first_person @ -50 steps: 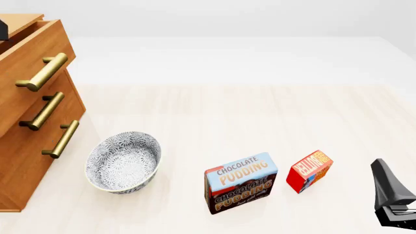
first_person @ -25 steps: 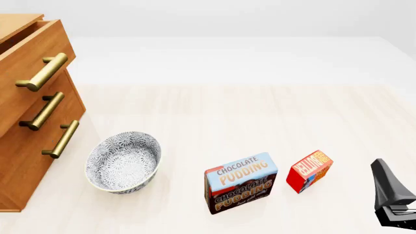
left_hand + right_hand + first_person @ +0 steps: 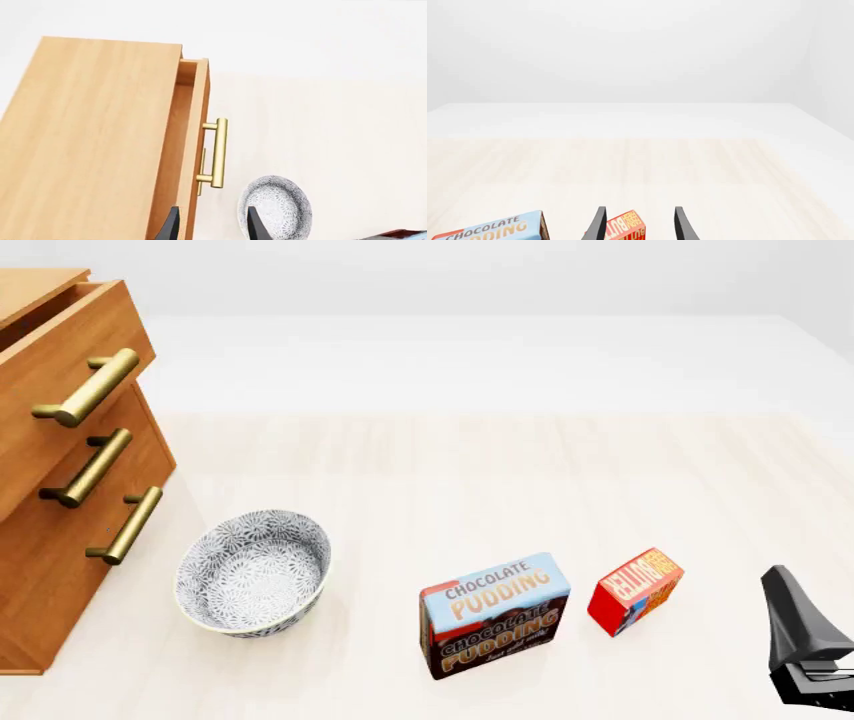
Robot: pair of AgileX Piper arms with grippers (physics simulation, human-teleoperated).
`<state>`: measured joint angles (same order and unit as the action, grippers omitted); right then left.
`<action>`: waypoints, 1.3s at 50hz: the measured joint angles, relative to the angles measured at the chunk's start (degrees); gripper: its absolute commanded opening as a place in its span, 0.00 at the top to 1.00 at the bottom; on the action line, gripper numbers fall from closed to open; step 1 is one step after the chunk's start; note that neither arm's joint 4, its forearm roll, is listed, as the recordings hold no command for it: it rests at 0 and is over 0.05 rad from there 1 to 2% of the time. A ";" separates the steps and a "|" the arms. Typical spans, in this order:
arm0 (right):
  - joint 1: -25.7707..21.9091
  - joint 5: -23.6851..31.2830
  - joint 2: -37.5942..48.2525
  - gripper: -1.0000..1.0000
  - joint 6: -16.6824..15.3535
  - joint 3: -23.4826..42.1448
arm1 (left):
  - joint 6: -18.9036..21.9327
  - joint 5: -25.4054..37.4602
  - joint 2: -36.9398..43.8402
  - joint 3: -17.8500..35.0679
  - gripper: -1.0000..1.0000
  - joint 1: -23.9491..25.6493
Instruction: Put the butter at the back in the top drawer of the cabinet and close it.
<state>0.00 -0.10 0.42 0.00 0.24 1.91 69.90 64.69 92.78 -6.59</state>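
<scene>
The right arm (image 3: 805, 640) sits low at the near right corner of the table (image 3: 534, 470), only its dark end showing in the front view. From its own camera the right fingers (image 3: 682, 226) stand apart, empty, with the butter (image 3: 626, 227) showing in the gap between them but not touching either tip. The left arm is out of the front view; its camera looks down past the cabinet (image 3: 93, 145), and the left fingers (image 3: 168, 229) are likewise spread and hold nothing, hanging near the cabinet's front edge above the bowl (image 3: 277, 212).

The butter (image 3: 635, 590) stands on the table near the right front, tilted, one corner turned toward the camera, its long side running from near left up to far right, lettered face upward. Just to its left, apart from it, stands the pudding box (image 3: 494, 615). The bowl (image 3: 254, 572) lies further left, near the cabinet's foot.

The top drawer (image 3: 60, 380) is pulled out, jutting past the two lower ones, its handle (image 3: 88, 388) slanting. Behind the boxes the table is wide open wood between the butter and the drawer.
</scene>
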 measured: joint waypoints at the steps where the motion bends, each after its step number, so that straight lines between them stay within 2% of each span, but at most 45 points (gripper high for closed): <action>1: 0.00 0.00 0.00 0.00 0.00 0.00 | 0.05 0.00 0.08 0.07 0.00 -0.15; 65: 0.00 0.00 0.00 0.00 0.00 0.00 | 1.32 -0.05 6.32 1.87 0.00 -4.09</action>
<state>0.00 -0.10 0.42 0.00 0.24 3.23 69.85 71.01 94.65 -10.68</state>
